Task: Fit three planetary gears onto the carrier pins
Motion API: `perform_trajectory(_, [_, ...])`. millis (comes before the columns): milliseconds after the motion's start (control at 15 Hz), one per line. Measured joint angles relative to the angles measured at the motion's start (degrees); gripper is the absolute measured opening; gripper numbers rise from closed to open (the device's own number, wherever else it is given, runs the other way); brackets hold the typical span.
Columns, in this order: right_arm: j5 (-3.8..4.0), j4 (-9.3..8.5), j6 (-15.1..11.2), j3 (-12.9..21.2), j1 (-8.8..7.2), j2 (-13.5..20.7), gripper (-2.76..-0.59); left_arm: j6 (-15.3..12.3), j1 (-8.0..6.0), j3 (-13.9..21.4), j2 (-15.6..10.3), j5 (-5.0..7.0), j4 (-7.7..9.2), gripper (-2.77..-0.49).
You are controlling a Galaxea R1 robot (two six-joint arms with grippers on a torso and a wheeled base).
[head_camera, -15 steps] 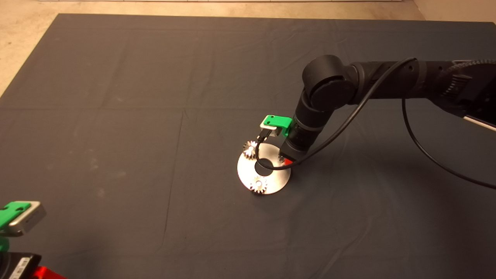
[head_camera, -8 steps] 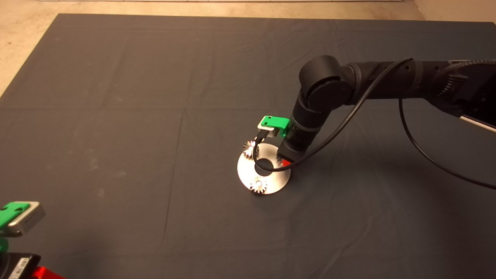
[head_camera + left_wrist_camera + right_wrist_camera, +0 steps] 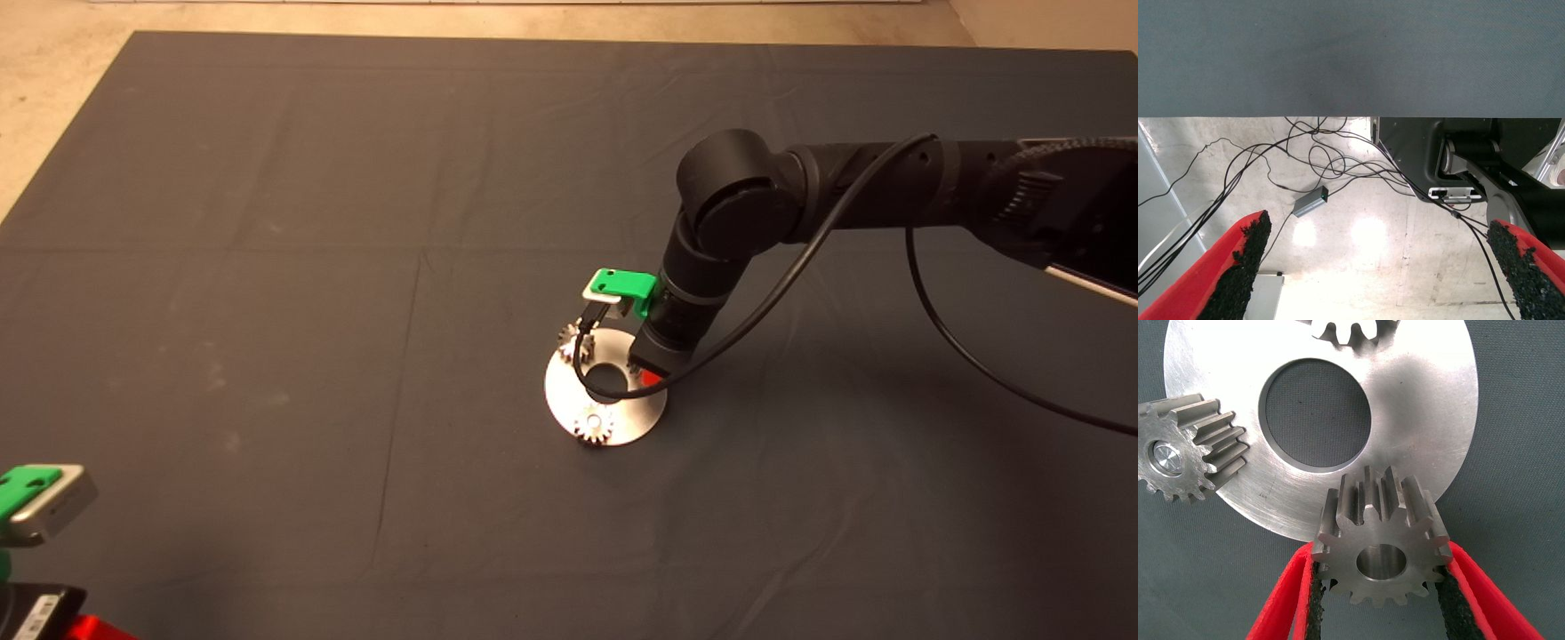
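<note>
The silver carrier plate (image 3: 642,411) (image 3: 1425,420) lies at mid-mat. One planetary gear (image 3: 594,427) sits on its near edge and another (image 3: 570,338) on its far left edge. In the right wrist view, that second gear (image 3: 1186,450) has a carrier pin (image 3: 1168,458) showing in its centre hole. My right gripper (image 3: 645,372) (image 3: 1381,550) is shut on a third gear (image 3: 1381,540), held low over the plate's right rim. Pale metal shows inside that gear's hole. I cannot tell whether it is on a pin. My left gripper (image 3: 36,502) (image 3: 1381,267) waits open at the lower left.
A black cable (image 3: 800,258) loops from the right arm down over the plate. The dark mat (image 3: 267,311) spreads wide on all sides of the plate. The left wrist view shows floor cables (image 3: 1318,167) and a small grey box (image 3: 1310,201).
The right arm has drifted slightly left and nearer, its wrist shifting over the plate with the gear still held. The two seated gears and the plate have not moved.
</note>
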State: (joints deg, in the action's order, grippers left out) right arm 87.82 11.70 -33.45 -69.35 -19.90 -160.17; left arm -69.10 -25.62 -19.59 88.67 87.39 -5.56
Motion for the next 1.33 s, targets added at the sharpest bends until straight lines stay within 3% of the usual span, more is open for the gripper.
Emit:
perform_trajectory(800, [-0.94, -0.16, 1.0, 0.0, -0.02, 1.1, -2.35, 0.5, 0.0, 0.0, -0.1, 0.0, 0.0, -0.93])
perform_trajectory(1333, [-0.26, -0.13, 1.3, 0.0, -0.11, 1.7, -2.34, 0.6, -0.01, 0.0, -0.2, -0.02, 0.0, -0.93])
